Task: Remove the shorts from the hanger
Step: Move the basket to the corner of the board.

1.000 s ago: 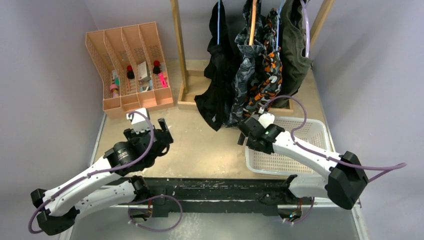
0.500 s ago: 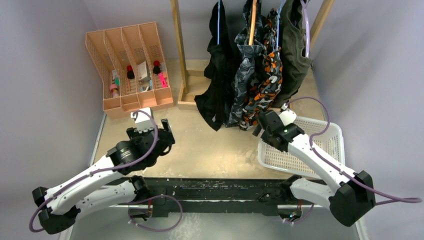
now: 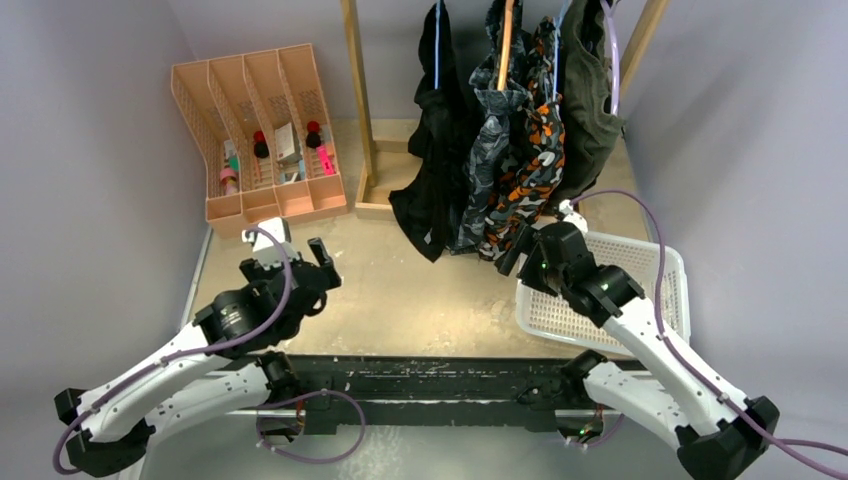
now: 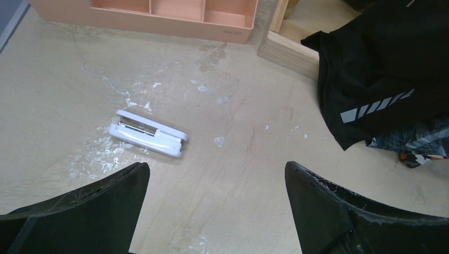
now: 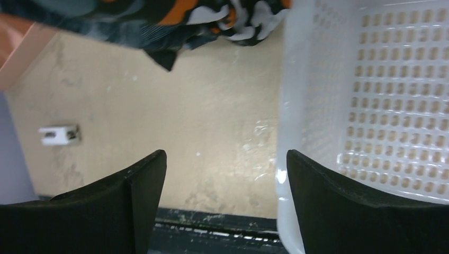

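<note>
- Four shorts (image 3: 505,150) are hanging side by side on one wooden rack (image 3: 357,90) at the table's (image 3: 420,300) far edge, right of the middle.
- Counting from the left: one black pair (image 3: 432,140), one blue-grey patterned pair (image 3: 488,150), one orange-white-black camouflage pair (image 3: 537,170) and one olive pair (image 3: 588,110).
- All four are on hangers, and their hems are dangling just above the table.
- Two grippers are showing, and neither is carrying anything.
- The left gripper (image 4: 217,209) is hovering over the left part of the table with its jaws spread wide and only bare table between them. The black pair's hem is lying ahead of it to the right, well apart.
- The right gripper (image 5: 225,206) is hovering well above the table just in front of the camouflage hem. Its jaws are standing wide apart with nothing between the fingers and no cloth touching them.
- One white perforated basket (image 3: 655,285) is sitting by the right edge. Its left wall is running just beside the right gripper's right finger (image 5: 360,211).
- One peach organiser (image 3: 275,205) with four compartments is standing in the far-left corner, small items showing inside it.
- One small white object (image 4: 148,133) is lying flat on the table between the organiser and the left gripper.
</note>
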Controlling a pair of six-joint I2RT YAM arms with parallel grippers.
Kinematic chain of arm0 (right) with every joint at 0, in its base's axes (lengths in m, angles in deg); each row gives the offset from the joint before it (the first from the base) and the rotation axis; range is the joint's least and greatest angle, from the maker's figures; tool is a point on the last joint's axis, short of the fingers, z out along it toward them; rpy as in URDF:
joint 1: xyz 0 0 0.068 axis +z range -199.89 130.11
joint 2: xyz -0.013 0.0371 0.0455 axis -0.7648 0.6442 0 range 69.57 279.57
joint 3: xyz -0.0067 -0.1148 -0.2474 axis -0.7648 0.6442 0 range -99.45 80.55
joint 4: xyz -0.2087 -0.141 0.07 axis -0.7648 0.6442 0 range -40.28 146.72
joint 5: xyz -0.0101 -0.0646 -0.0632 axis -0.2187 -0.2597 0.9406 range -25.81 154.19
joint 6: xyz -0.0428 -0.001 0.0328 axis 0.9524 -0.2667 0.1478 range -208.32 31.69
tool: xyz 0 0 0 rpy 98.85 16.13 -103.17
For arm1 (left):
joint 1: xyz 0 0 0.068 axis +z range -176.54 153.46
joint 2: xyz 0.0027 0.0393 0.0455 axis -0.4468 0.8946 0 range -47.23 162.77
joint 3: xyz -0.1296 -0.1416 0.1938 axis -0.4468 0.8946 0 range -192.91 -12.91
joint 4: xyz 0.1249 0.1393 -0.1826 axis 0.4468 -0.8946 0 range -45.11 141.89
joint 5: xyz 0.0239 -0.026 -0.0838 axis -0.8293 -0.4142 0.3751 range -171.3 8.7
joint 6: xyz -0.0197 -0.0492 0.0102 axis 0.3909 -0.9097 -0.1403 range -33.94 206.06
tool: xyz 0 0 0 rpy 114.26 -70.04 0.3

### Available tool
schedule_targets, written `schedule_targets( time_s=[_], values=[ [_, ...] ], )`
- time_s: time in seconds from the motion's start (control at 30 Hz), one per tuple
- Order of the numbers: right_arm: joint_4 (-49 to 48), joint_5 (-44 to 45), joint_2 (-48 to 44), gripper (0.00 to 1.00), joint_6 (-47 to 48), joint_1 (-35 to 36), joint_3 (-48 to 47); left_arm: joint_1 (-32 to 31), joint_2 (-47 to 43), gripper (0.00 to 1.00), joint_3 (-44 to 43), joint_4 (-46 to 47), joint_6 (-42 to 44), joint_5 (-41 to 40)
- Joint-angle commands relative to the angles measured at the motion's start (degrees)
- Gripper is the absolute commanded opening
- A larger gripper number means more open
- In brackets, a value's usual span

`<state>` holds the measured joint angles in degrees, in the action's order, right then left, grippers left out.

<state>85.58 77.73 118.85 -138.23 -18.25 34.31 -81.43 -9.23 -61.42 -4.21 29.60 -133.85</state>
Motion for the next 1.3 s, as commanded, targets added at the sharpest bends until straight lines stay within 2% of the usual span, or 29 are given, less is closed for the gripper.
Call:
schedule_targets(
  time_s=[0.0, 0.17, 0.3, 0.37, 0.5, 0.63, 0.73, 0.87, 1.03, 1.1, 1.17, 1.27],
  values=[
    [-6.0, -8.3, -2.9, 0.83, 3.5, 3.3, -2.9, -0.1, 3.5, 1.00, -0.2, 0.8, 0.2, -0.6],
    [-12.2, -15.0, 1.6, 0.80, 5.7, 7.8, -4.1, -0.1, 5.7, 1.00, -0.5, 1.0, 0.6, 0.1],
    [-15.4, -9.2, 8.8, 0.83, 1.2, 16.0, -1.8, -0.1, 4.8, 1.00, -0.4, 0.1, -0.5, -1.1],
    [-16.8, -7.2, 11.6, 0.84, -1.3, 17.3, 0.2, -0.1, 4.0, 1.00, -0.4, -0.1, -1.0, -2.0],
    [-10.5, 1.9, 15.4, 0.87, -9.7, 17.4, 2.9, -0.1, 2.7, 1.00, -0.2, -0.2, -1.1, -2.3],
    [-11.3, 5.9, 17.7, 0.88, -14.5, 17.3, 7.1, -0.1, 3.0, 1.00, 0.0, -0.5, -1.7, -3.4],
    [-3.5, 10.8, 19.4, 0.90, -21.7, 17.3, 6.3, -0.1, 4.2, 1.00, -0.3, -1.3, -2.4, -3.5],
    [-0.2, 14.5, 16.9, 0.92, -24.2, 16.7, 8.0, -0.1, 6.2, 1.00, 0.2, 0.2, -0.9, -2.2],
    [0.5, 15.1, 11.3, 0.92, -22.7, 16.6, 8.0, -0.1, 9.6, 1.00, -0.4, -0.6, -1.3, -2.2],
    [-2.4, 13.0, 9.6, 0.92, -17.2, 16.6, 6.2, -0.1, 10.2, 1.00, -0.7, -0.7, -1.3, -2.1],
    [-8.2, 8.9, 8.3, 0.91, -6.7, 16.7, 3.9, -0.1, 10.3, 1.00, -0.8, -0.7, -1.4, -2.1],
    [-12.2, 2.9, 6.0, 0.88, -1.4, 17.0, 2.0, -0.1, 9.1, 1.00, -0.7, -0.6, -1.3, -2.2]
  ],
)
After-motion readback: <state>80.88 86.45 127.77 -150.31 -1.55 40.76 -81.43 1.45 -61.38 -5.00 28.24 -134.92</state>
